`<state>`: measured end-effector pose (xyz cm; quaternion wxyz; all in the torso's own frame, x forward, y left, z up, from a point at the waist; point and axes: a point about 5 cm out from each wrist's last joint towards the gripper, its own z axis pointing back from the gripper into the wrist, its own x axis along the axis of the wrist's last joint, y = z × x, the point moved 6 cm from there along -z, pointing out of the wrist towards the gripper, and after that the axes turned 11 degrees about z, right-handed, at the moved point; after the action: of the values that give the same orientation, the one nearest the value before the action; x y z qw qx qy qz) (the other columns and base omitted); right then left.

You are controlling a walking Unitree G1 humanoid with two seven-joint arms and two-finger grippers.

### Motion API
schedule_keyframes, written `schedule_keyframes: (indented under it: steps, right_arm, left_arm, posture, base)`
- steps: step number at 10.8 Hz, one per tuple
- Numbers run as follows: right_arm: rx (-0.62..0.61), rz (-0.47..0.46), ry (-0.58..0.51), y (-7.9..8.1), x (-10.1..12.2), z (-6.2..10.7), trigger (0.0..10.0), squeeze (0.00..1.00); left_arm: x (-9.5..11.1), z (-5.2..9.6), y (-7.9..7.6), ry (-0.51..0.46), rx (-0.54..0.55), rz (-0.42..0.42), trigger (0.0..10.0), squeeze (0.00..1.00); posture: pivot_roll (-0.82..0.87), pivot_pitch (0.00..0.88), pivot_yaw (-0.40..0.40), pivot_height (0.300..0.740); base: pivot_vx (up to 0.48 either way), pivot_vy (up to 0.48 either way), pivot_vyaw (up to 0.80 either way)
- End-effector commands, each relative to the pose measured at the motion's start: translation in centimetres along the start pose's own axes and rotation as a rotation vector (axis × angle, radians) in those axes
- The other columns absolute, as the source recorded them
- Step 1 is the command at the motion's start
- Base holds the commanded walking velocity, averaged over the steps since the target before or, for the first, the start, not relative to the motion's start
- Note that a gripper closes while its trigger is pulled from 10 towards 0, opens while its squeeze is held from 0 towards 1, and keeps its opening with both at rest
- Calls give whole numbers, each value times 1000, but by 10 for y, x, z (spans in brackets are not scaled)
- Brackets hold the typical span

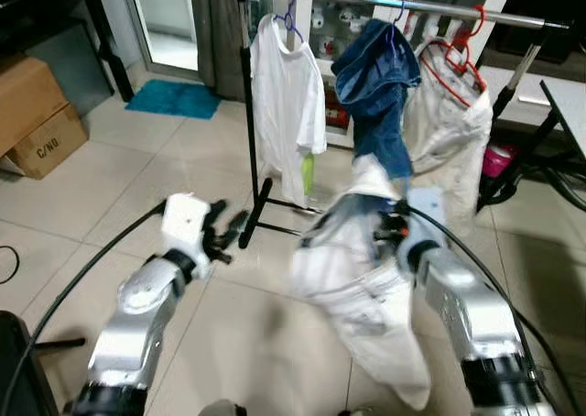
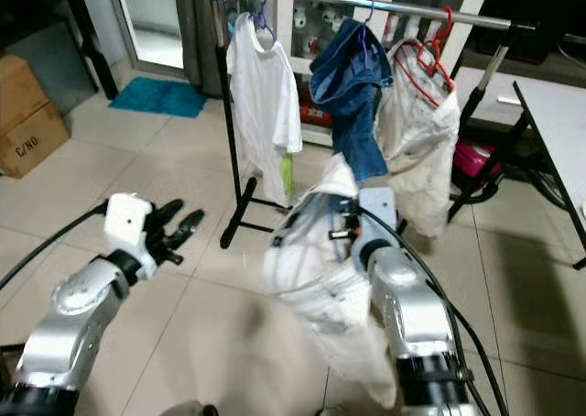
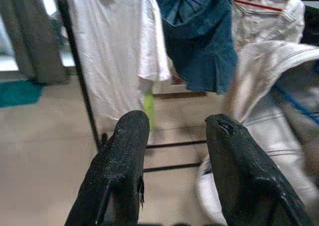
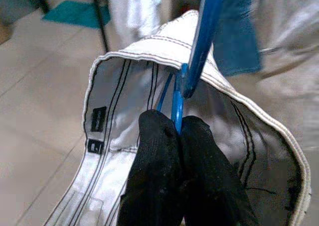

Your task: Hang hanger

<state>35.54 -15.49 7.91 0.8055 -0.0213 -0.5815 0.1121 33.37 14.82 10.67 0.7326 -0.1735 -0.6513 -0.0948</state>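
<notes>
Right gripper (image 4: 177, 131) fingers clench thin blue plastic hanger (image 4: 199, 47) carrying white trousers (image 1: 362, 279); left gripper (image 3: 174, 136) fingers parted, empty; trousers' swinging weight may twist hook off silver rail (image 1: 412, 5).

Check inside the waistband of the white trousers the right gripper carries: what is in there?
A blue hanger runs up through the white trousers, pinched by the right gripper. Black labels sit on the inner waistband. The hanger's lower part is hidden by cloth.

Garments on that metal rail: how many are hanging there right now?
3: a white T-shirt at the robot's left end, a blue denim garment in the middle, and a cream garment on a red hanger to its right.
</notes>
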Motion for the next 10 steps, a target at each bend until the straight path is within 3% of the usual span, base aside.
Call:
schedule_keyframes:
  steps: [1,3,5,6,8,10]
  right_arm:
    - [-40,-26,-111,-7,25,5,10000,0]
    - [-43,-62,-113,-5,18,9,10000,0]
    - [-34,-1,-75,1,11,6,10000,0]
    - [-26,-1,-73,4,11,6,10000,0]
    - [-20,-8,-74,6,13,6,10000,0]
    - [-19,-13,-83,6,16,6,10000,0]
  left_arm:
    - [11,1,0,-33,19,-22,10000,0]
    - [7,2,-3,-5,27,-53,10000,0]
    - [10,-2,-11,-16,20,-55,10000,0]
    - [14,-3,-15,-24,4,-50,10000,0]
    - [15,-2,-13,-17,2,-54,10000,0]
    - [14,0,-7,-5,19,-54,10000,0]
  posture:
    - [-51,20,-33,740]
    - [-52,17,-32,740]
    - [-46,13,-34,740]
    - [-45,15,-33,740]
    - [-45,25,-27,740]
    - [-42,28,-24,740]
  base:
    - [0,0,0]
    - [311,0,0]
    - [338,0,0]
    - [345,0,800]
    - [343,0,800]
    - [351,0,0]
